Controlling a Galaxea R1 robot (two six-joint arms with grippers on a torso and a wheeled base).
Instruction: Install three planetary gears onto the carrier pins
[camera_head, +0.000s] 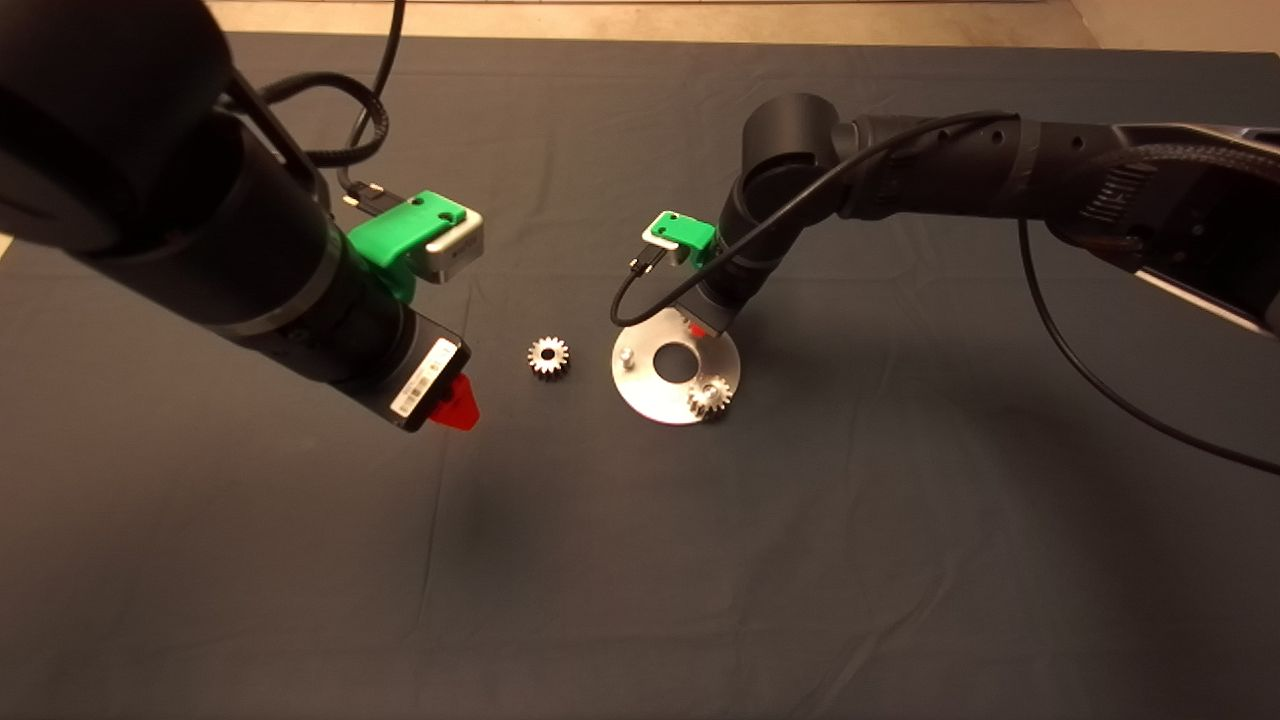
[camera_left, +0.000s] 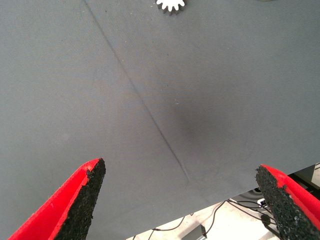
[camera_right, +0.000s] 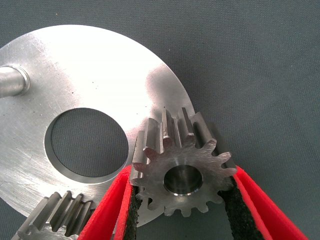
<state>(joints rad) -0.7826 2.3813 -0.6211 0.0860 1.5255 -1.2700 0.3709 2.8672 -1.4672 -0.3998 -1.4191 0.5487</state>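
Observation:
The shiny round carrier disc lies mid-mat. One planetary gear sits on its near-right pin. The left pin is bare. My right gripper is at the disc's far edge, shut on a second gear that sits over the third pin, with metal showing in its bore. That view also shows the seated gear, the bare pin and the disc. The third gear lies loose on the mat left of the disc. My left gripper hovers open and empty left of it; the loose gear shows in its wrist view.
The dark mat has creases near the left gripper. Past the mat's edge, floor and cables show. The right arm's cable loops just above the disc's far-left side.

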